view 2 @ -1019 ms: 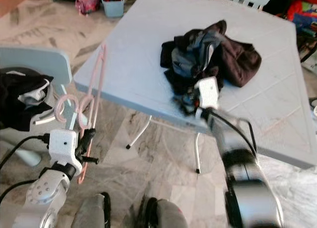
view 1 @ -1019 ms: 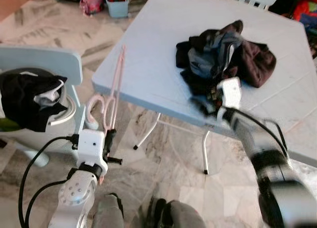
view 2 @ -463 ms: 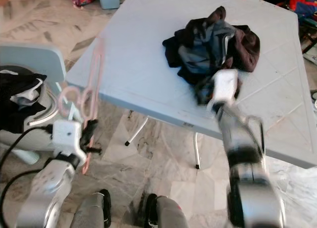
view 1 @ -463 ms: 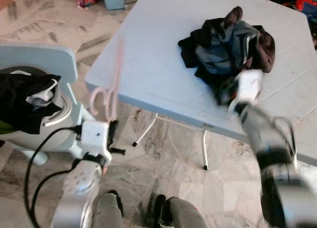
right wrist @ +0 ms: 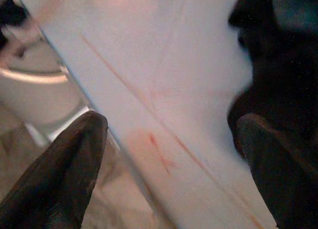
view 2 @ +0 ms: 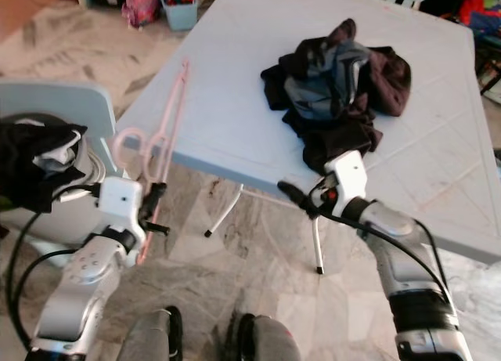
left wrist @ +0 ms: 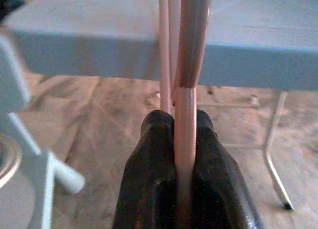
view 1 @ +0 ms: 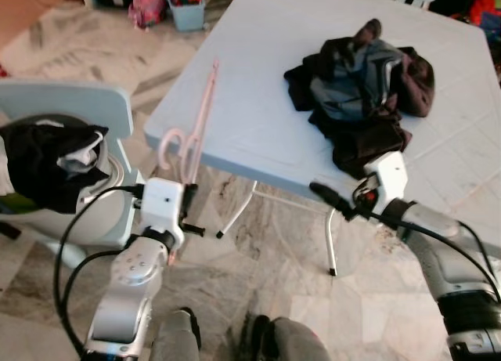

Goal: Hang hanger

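A pink hanger (view 1: 203, 110) stands nearly upright at the near left corner of the light blue table (view 1: 250, 87), its hook (view 1: 172, 146) hanging below the table edge. My left gripper (view 1: 188, 198) is shut on the hanger's lower bar; in the left wrist view the black fingers (left wrist: 149, 159) clamp the pink rod (left wrist: 191, 40). My right gripper (view 1: 329, 200) is held out low, over the table's front edge and just above it. It is open with nothing between its fingers (right wrist: 59, 174). A dark heap of clothes (view 1: 360, 79) lies on the table.
To my left stands a light blue chair (view 1: 74, 102) with black clothing (view 1: 47, 161) draped over it. White table legs (view 1: 329, 243) stand on the marble floor. A blue bin (view 1: 185, 5) and a pink bag (view 1: 145, 1) sit far back left.
My right arm has moved a short way to just above the table's front edge. The left gripper still holds the hanger. The camera has shifted.
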